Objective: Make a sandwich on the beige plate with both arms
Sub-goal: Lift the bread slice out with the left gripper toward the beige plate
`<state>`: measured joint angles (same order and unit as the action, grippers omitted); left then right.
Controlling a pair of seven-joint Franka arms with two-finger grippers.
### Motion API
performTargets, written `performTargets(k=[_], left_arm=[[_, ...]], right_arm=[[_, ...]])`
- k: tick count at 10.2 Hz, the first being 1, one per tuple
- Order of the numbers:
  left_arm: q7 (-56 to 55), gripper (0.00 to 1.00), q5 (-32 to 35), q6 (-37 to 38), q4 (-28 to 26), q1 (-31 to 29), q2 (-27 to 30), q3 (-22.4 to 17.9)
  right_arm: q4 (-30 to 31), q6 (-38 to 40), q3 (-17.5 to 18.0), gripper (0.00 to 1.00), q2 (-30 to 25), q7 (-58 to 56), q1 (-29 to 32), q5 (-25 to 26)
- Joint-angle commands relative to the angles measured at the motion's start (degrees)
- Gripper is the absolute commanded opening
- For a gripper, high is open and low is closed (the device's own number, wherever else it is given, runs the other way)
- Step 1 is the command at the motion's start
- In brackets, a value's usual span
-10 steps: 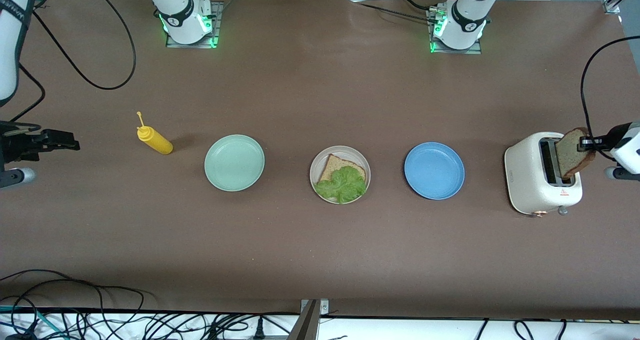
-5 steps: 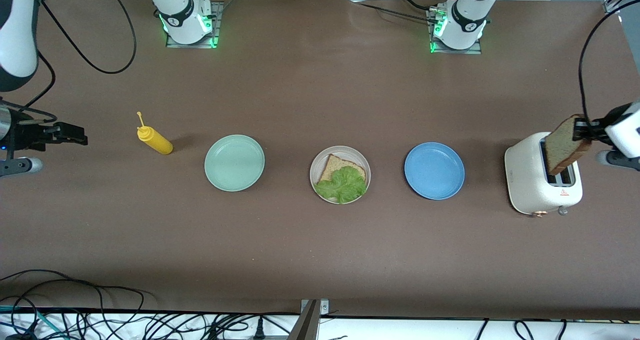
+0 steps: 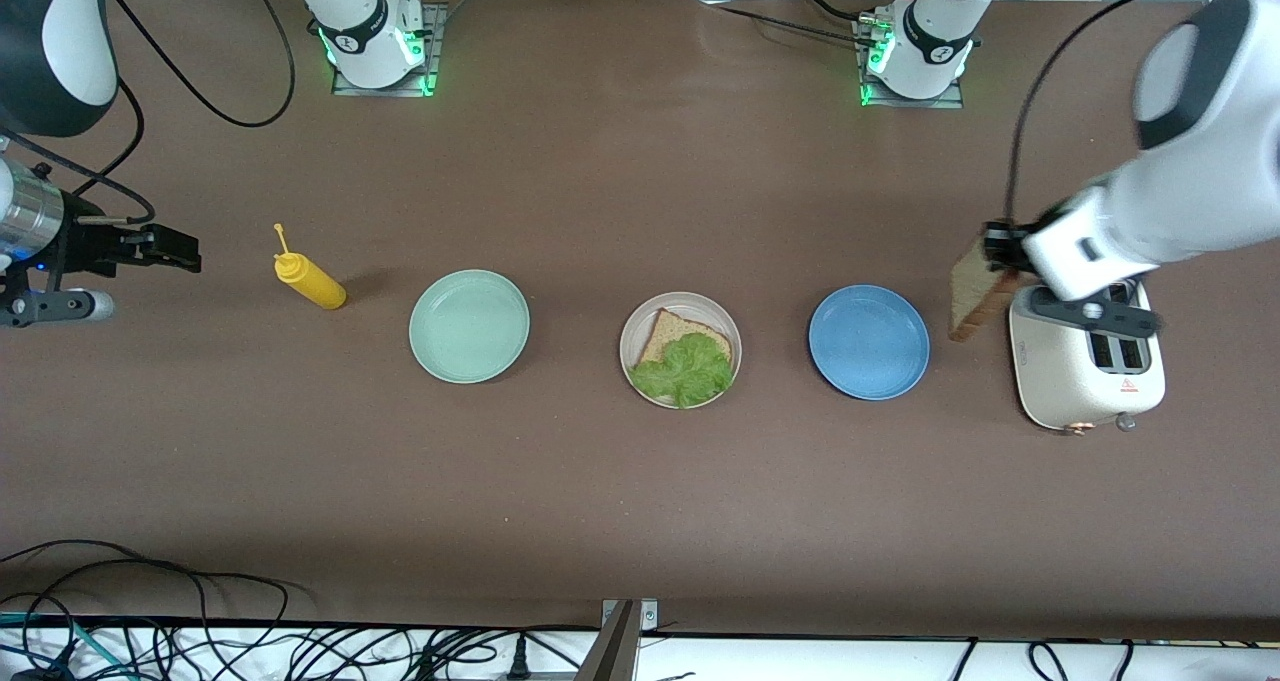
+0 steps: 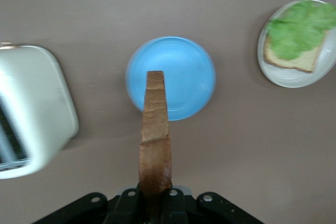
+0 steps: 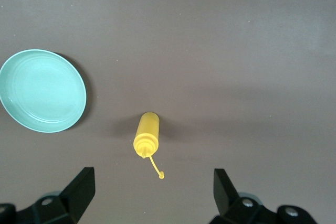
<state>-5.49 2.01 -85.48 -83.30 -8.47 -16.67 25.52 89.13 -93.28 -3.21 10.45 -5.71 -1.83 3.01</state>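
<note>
The left tool is clamped on a slice of bread, which hangs on edge in the air over the tabletop between the toaster and the blue plate. In the left wrist view the slice points straight out from the tool, held only at one crust end.

The beige plate sits between the blue plate and the mint-green plate, and it carries the half-built sandwich: one bread slice with a lettuce leaf on top.

The right tool hangs over the right arm's end of the tabletop with its fingers wide apart and nothing between them, near the yellow squeeze bottle; that arm appears to be waiting.

The main risk is likely the thin grip. Held by one end, the slice could sag, tear or slip out during the carry across the blue plate. It also has to be turned flat before release; dropped on edge, it would probably tip off the ruffled leaf or land half off the plate. Pressing down too hard could push the lettuce sideways.
</note>
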Motion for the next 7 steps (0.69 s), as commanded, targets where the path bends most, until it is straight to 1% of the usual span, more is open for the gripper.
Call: performTargets(k=[1,2,3,6,7], left_arm=[[-8.8,0.0,-1.3,-0.8,3.4,7.6,-5.0,-0.3],[-10.4,0.0,-4.4,-3.5,4.1,9.4,-7.1,-0.3],[-10.9,0.0,-9.2,-7.0,4.2,9.6,-9.5,-0.3],[-10.9,0.0,-26.0,-17.7,4.2,10.6,-17.7,-0.3],[-10.5,0.0,-28.9,-22.1,4.2,11.9,-19.9,-0.3]], right_arm=[[4.9,-2.1,1.7,1.0,-4.2,0.6,1.3,0.8],[4.6,-2.1,1.8,1.0,-4.2,0.8,1.3,0.8],[4.5,-2.1,1.6,1.0,-3.9,0.8,1.2,0.7],[4.3,-0.8,1.2,1.0,-4.2,0.6,1.3,0.6],[3.7,0.7,1.1,1.0,-4.2,0.8,1.3,0.4]])
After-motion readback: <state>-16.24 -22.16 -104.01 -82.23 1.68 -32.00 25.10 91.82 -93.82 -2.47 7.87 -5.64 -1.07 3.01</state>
